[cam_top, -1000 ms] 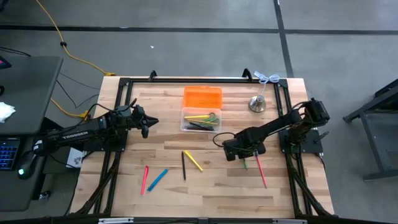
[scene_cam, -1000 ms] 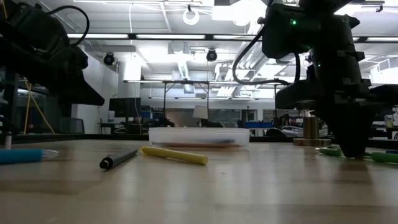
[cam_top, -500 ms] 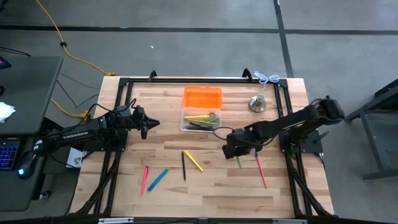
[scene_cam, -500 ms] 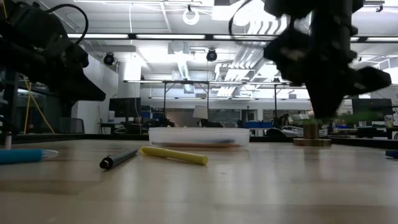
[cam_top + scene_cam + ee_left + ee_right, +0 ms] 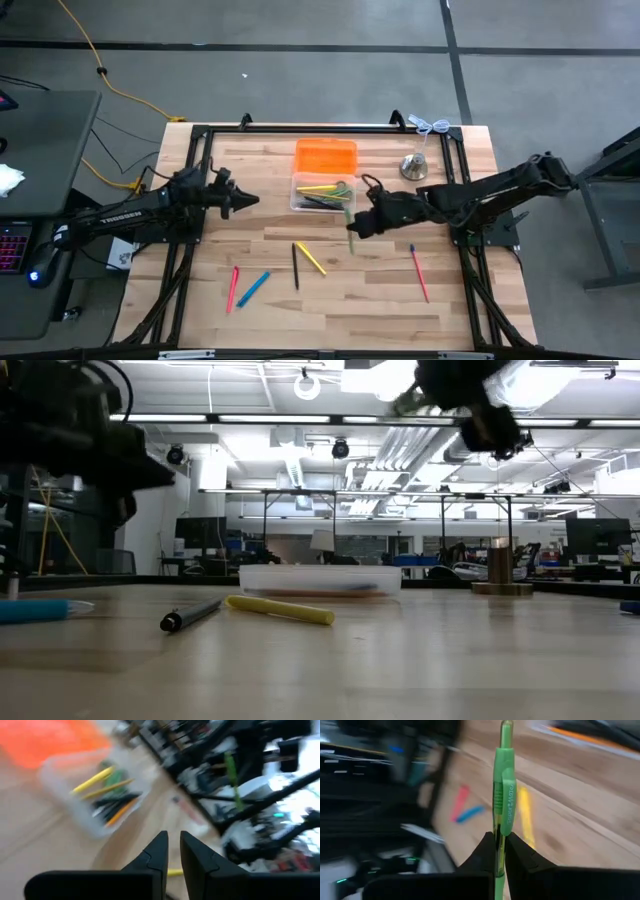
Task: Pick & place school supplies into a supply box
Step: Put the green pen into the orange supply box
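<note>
1. Dark left gripper [image 5: 248,200] hovers over the table's left side; you see its fingers [image 5: 159,851] nearly together, holding nothing.
2. Clear supply box [image 5: 322,192] sits centre-rear, in front of the orange piece [image 5: 325,156], already holding several pens.
3. Your right gripper [image 5: 352,228], clamped on a green pen [image 5: 503,790], hangs raised just beside the box's right end; carrying step. Next, centre it over the box, then release.

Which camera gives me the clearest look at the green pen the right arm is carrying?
The right wrist view: the green pen fills the frame, pinched between the right gripper jaws. The high view shows it as a thin sliver beside the supply box. The left wrist view catches it blurred; the low view barely.
</note>
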